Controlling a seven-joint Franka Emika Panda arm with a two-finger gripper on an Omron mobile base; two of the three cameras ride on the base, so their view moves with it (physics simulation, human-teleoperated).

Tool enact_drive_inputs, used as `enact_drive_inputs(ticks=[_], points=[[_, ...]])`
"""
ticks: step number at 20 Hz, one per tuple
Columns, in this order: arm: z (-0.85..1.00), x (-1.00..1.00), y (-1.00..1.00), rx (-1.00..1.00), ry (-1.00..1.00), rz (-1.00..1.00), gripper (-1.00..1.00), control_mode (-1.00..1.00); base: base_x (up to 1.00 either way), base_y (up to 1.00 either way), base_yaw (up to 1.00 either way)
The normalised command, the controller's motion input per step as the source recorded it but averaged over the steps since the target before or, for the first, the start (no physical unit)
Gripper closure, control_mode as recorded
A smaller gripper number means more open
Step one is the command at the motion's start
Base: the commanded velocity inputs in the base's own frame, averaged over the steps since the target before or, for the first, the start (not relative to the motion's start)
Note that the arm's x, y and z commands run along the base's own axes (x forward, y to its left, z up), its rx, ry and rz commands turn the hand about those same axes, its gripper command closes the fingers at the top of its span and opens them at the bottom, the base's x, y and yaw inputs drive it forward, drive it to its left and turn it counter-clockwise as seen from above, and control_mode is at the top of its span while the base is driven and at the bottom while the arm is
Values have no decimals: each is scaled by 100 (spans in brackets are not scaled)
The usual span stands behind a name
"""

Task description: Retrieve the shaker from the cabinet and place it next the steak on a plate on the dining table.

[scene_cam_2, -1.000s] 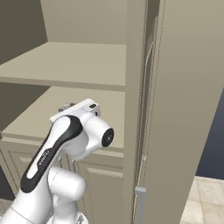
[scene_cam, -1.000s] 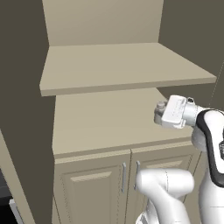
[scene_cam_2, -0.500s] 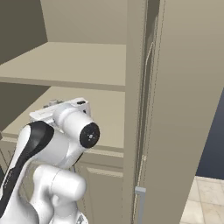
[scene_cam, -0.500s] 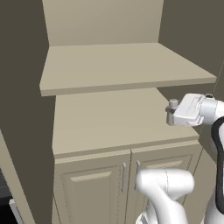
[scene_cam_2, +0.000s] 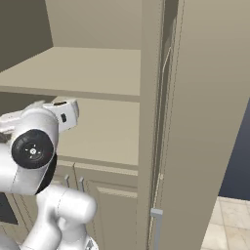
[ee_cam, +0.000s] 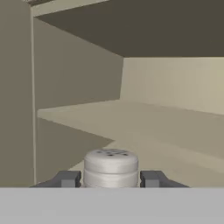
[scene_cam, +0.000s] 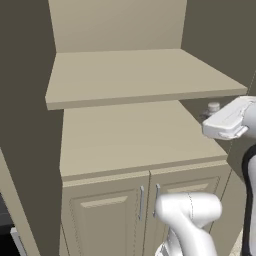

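shaker (ee_cam: 110, 167) sits between the two dark fingertips (ee_cam: 65, 178) at the bottom of the hand view, its perforated rounded cap up and its body upright, one fingertip close on either side; the contact points lie below the visible part, so i cannot tell whether the gripper (ee_cam: 110, 179) is clamped on it or only straddling it. in the left base view a small grey cap of the shaker (scene_cam: 213, 107) peeks up just behind the white hand (scene_cam: 228, 120), at the right edge of the cabinet (scene_cam: 125, 130), above the right end of the lower shelf surface (scene_cam: 130, 137). the hand is held roughly level there, pointing in towards the cabinet's left wall and back, with the forearm running off the right edge of the picture and the arm's white base link (scene_cam: 187, 215) curving up in front of the panelled doors (scene_cam: 107, 220) and their slim handles (scene_cam: 141, 201). in the right base view the wrist joint with its dark round cap (scene_cam_2: 33, 150) faces the camera at the left, and the white hand (scene_cam_2: 63, 113) reaches beyond it in front of the cabinet. the hand view looks along the shelf space, with the beige back wall (ee_cam: 175, 83) ahead and the shadowed underside of the cabinet's top overhead.
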Motion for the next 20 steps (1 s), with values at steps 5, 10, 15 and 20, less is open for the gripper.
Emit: enact_drive_inputs(ticks=[5, 10, 15, 20], points=[[20, -11, 14, -7, -23, -33, 100, -100, 0, 0, 0], [-27, -15, -2, 9, -24, -22, 100, -100, 0, 0, 0], [-13, -23, 0, 9, -28, -12, 100, 100, -15, 0, -3], [0, 0, 0, 0, 0, 0, 100, 100, -98, 2, -10]])
